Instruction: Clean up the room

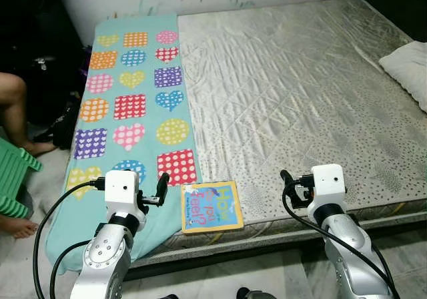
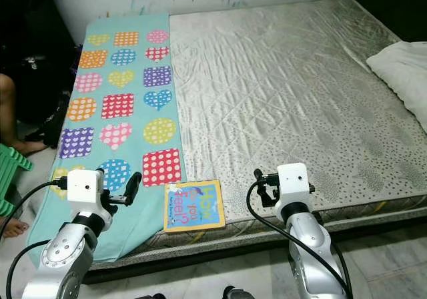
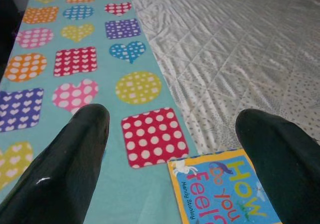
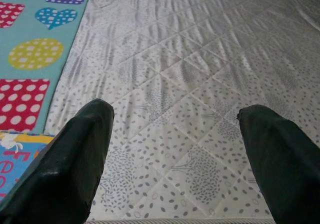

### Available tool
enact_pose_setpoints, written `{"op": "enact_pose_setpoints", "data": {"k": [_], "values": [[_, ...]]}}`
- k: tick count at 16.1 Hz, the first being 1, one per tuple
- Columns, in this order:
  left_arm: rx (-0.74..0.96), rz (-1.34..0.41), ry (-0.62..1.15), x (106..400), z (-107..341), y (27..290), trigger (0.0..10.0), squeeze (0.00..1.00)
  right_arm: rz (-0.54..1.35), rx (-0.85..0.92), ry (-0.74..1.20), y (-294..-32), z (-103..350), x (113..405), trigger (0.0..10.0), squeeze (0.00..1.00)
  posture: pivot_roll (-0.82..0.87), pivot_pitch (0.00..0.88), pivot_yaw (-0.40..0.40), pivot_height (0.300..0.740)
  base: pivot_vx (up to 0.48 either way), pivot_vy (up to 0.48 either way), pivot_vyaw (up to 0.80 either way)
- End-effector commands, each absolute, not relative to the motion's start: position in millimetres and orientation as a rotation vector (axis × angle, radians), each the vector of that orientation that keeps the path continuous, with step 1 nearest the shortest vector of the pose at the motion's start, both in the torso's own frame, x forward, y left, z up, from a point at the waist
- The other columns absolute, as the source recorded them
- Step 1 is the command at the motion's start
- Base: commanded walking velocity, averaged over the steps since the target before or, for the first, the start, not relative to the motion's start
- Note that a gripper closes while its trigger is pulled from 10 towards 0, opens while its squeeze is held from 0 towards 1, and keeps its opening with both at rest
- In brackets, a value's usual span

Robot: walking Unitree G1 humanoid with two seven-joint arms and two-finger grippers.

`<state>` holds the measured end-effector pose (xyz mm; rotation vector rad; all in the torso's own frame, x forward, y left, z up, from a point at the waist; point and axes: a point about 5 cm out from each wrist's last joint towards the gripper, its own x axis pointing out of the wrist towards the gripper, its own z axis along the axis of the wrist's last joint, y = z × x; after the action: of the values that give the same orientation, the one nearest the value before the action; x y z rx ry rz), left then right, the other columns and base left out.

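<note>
Both the left pincer (image 1: pixel 159 191) and right pincer (image 1: pixel 288 187) are spread, empty; the book (image 1: pixel 211 207) lies flat near the bed (image 1: pixel 300 99) edge, so a clumsy grab could shove it off.

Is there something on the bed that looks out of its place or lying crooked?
Yes. A yellow-bordered blue picture book lies at the near edge of the grey quilted mattress, slightly askew, one corner overlapping the turquoise blanket with dotted hearts and squares. It sits between the open left gripper and the open right gripper.

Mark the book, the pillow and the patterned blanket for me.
book (image 1: pixel 211 207), left eye view, middle of its cover.
pillow (image 1: pixel 408 71), left eye view, its white top.
patterned blanket (image 1: pixel 131 105), left eye view, red square patch.
</note>
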<state>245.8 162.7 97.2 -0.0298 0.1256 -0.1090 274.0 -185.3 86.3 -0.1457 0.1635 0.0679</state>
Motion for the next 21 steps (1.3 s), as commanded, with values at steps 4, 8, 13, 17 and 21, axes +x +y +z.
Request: {"op": "enact_pose_setpoints", "data": {"k": [4, 8, 13, 17, 21], "values": [[-0.028, -0.106, 0.135, 246.5, 95.1, 162.6, 10.0, 0.0, 0.094, -0.126, 0.16, -180.0, 88.2, 272.8, 10.0, 0.0, -0.14, 0.178, 0.048, 0.682, 0.0, 0.0, 0.0], [-0.033, -0.104, 0.133, 248.3, 95.3, 161.0, 10.0, 0.0, 0.103, -0.125, 0.161, -179.2, 88.1, 273.4, 10.0, 0.0, -0.14, 0.178, 0.048, 0.682, 0.0, 0.0, 0.0], [-0.038, -0.105, 0.129, 248.8, 95.5, 160.7, 10.0, 0.0, 0.121, -0.118, 0.158, -176.7, 88.4, 273.6, 10.0, 0.0, -0.14, 0.179, 0.047, 0.647, 0.0, 0.0, 0.0], [-0.042, -0.105, 0.128, 248.3, 95.5, 160.6, 10.0, 0.0, 0.134, -0.118, 0.153, -175.5, 88.5, 273.4, 10.0, 0.0, -0.14, 0.179, 0.047, 0.647, 0.0, 0.0, 0.0], [-0.04, -0.103, 0.126, 249.1, 95.3, 159.8, 10.0, 0.0, 0.147, -0.129, 0.156, -174.2, 87.6, 274.2, 10.0, 0.0, -0.14, 0.181, 0.048, 0.602, 0.0, 0.0, 0.0]]}}
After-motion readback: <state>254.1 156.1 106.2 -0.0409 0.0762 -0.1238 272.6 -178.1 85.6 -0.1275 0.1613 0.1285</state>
